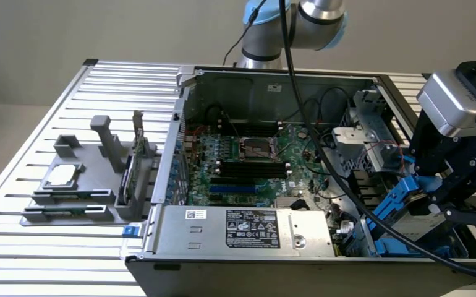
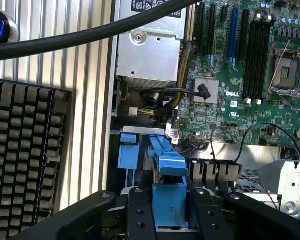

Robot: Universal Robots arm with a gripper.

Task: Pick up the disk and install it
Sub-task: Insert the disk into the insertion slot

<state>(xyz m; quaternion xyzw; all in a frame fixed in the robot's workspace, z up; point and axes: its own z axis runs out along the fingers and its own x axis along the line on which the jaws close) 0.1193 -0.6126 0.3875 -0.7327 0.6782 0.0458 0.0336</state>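
Hanging over the open computer [image 1: 246, 185] at four o'clock, the arm's [image 1: 304, 25] tool [image 2: 171, 210] grips the blue-railed disk [image 2: 170, 165], while the wrist view catches a keyboard [image 2: 25, 150] alongside.

Open computer case [image 1: 221, 83] on slatted table [image 1: 23, 247]; keyboard [image 2: 25, 145] beside it.

DELL on motherboard [image 2: 231, 107], power supply label [image 1: 251, 228] print unreadable

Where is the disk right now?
At the exterior view's right, the disk is in the gripper, inside the open computer case beside the silver power supply.
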